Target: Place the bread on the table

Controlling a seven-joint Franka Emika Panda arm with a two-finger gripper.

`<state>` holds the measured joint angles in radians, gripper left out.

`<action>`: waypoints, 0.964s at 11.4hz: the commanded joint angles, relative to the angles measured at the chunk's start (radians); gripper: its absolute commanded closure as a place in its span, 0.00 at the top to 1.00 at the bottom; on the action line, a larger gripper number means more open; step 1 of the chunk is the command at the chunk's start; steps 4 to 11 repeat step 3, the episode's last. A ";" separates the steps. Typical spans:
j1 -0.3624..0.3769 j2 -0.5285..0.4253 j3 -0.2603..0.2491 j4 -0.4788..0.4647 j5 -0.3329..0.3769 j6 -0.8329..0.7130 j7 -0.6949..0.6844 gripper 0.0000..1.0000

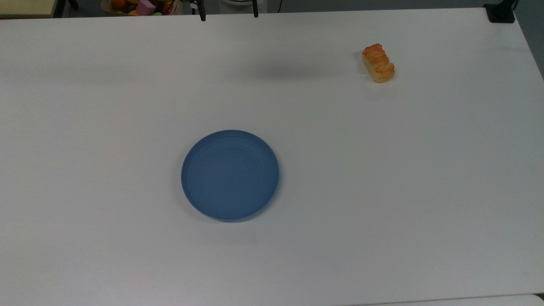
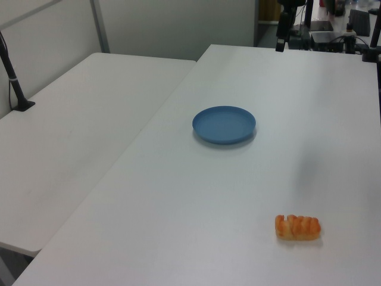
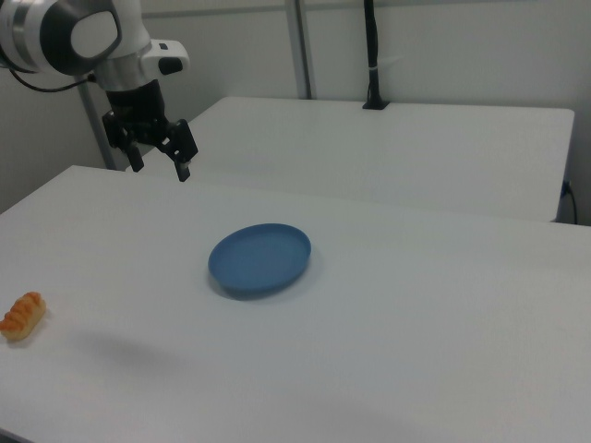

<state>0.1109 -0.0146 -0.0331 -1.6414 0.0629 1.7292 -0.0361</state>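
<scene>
The bread [image 1: 378, 63], a small golden-orange braided roll, lies on the white table [image 1: 382, 178] toward the top view's upper right. It also lies near the front right of the left view [image 2: 297, 227] and at the right view's far left [image 3: 22, 316]. My gripper [image 3: 160, 166] hangs open and empty high above the table, well away from the bread. Its two fingertips [image 1: 203, 18] poke in at the top view's upper edge.
A round blue plate [image 1: 230, 174] sits empty near the table's middle. A second white table [image 2: 77, 137] adjoins on the left view's left. A bin of coloured toys [image 1: 142, 6] stands beyond the far edge. A black clamp [image 1: 501, 12] grips the top view's upper-right corner.
</scene>
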 commanded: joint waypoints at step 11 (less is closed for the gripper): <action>0.006 -0.016 -0.001 -0.009 0.005 -0.019 -0.011 1.00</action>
